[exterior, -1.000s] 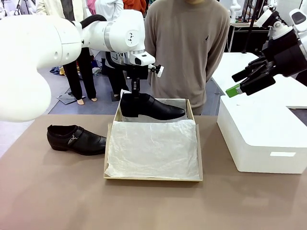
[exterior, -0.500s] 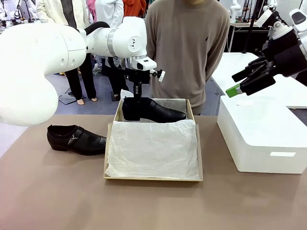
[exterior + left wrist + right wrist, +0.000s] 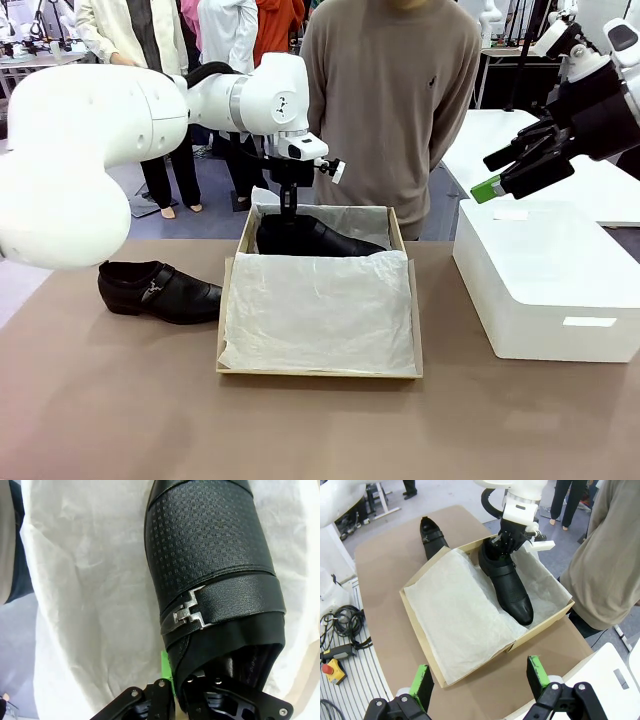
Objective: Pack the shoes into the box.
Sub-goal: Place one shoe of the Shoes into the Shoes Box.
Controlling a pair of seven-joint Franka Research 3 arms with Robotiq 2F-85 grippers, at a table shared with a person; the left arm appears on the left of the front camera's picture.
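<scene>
The table (image 3: 120, 400) is bearing a white box (image 3: 540, 280) on its right side and the tan shoebox (image 3: 320, 374) in the middle, lined with tissue paper (image 3: 320, 310). One shoe (image 3: 330, 238) is lying inside along the far wall, probably resting on the paper, though its sole is hidden. The other shoe (image 3: 160, 290) is lying just left of the shoebox. The left gripper (image 3: 288, 208) is clenching the boxed shoe's heel rim. The right gripper (image 3: 492, 172) is hovering, spread wide and holding nothing.

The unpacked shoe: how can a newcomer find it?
Find the tan cardboard box on the brown table. On the robot's left of it, outside, lies a black shoe. Its twin is inside the box, held by the left tool; this one lies free.
</scene>
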